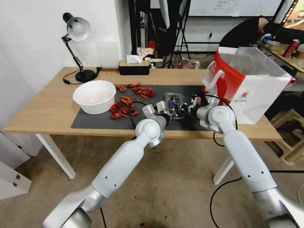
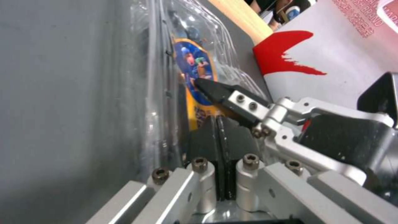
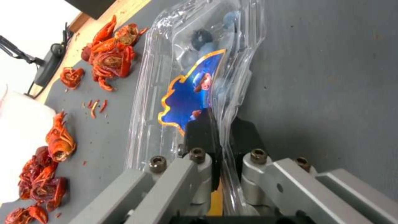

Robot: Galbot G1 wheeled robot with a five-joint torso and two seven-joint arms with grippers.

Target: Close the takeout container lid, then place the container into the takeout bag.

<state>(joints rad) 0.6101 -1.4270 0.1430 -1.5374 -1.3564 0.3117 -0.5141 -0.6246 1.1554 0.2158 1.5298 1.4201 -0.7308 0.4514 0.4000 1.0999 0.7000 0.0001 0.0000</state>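
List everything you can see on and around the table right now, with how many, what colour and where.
takeout container: one, clear with dark blueberries, mid-mat between both grippers
lid: one, clear with blue label, folded over the container
takeout bag: one, red and white, table's right end, open
white bowl: one, left on the mat
crayfish: scattered pile, red, mat between bowl and container
mat: one, dark grey, on the table
table: one, light wood
desk lamp: one, black and silver, back left
tissue box: one, black, wood lid, back centre
left gripper: shut, at the container's edge
right gripper: shut on the container's rim
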